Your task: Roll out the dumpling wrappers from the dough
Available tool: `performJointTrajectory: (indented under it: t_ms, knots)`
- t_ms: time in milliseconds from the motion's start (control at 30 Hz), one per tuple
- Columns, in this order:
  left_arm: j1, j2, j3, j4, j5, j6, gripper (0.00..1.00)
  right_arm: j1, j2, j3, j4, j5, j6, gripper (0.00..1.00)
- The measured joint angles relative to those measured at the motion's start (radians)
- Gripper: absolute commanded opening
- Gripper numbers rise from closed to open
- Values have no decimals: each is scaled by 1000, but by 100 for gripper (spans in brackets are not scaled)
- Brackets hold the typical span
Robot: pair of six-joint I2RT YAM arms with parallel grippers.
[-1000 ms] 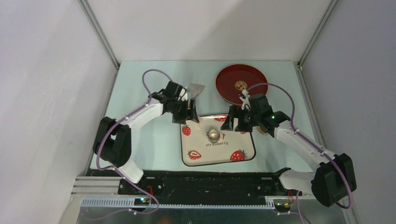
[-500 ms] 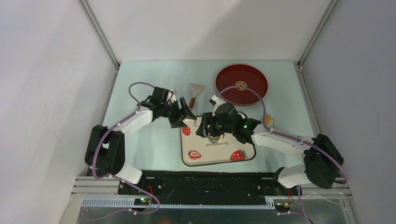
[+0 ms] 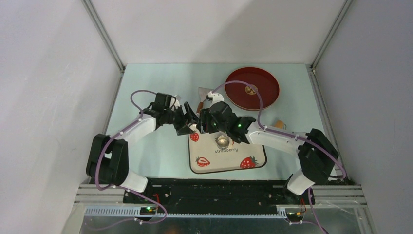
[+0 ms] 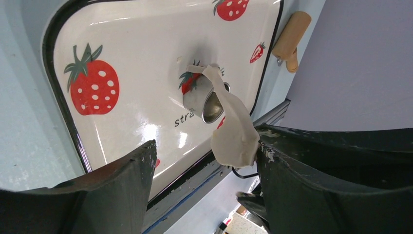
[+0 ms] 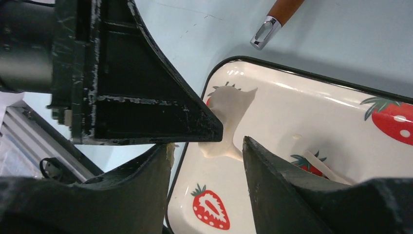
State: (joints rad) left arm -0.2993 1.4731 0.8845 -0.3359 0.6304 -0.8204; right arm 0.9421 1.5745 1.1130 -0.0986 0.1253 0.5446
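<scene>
The dough [image 4: 236,136] is found stuck on one of the spread left fingers [image 4: 316,175]. It is flanked by parted right fingers [image 5: 282,190].

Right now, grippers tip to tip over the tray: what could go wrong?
1. The dough is stuck to one finger of the open left gripper; a pull from the right gripper may tear or smear it.
2. That finger's tip sits at the mouth of the right gripper's open jaws; closing could pinch it.
3. The strip trails past the cutter on the tray; if touching, a tug might shift it.
</scene>
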Motion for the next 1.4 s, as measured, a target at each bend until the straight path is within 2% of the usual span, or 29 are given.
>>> performJointTrajectory:
  t_ms: [233, 433, 600, 700, 967, 1033, 1100, 1200, 1400]
  knots:
    - [15, -23, -4, 14, 13, -21, 77, 26, 53, 17, 0, 49, -24, 51]
    - [20, -26, -4, 21, 30, -38, 77, 47, 62, 19, 5, 109, -41, 33]
    - [20, -30, -6, 24, 37, -45, 77, 52, 81, 22, 8, 142, -45, 28]
    - [22, -30, -11, 30, 37, -45, 77, 52, 86, 22, 7, 149, -45, 21]
    - [47, -79, -31, 37, 56, -47, 77, 51, 118, 22, 10, 146, -47, 15]
    - [56, -92, -39, 40, 60, -47, 78, 51, 123, 23, 9, 143, -47, 16]
    - [68, -100, -50, 42, 64, -47, 78, 49, 125, 22, 9, 134, -46, 22]
    - [91, -106, -69, 42, 66, -44, 79, 44, 130, 23, 10, 110, -44, 38]
    - [129, -136, -95, 39, 48, -27, 78, 26, 167, 31, 13, 8, -38, 57]
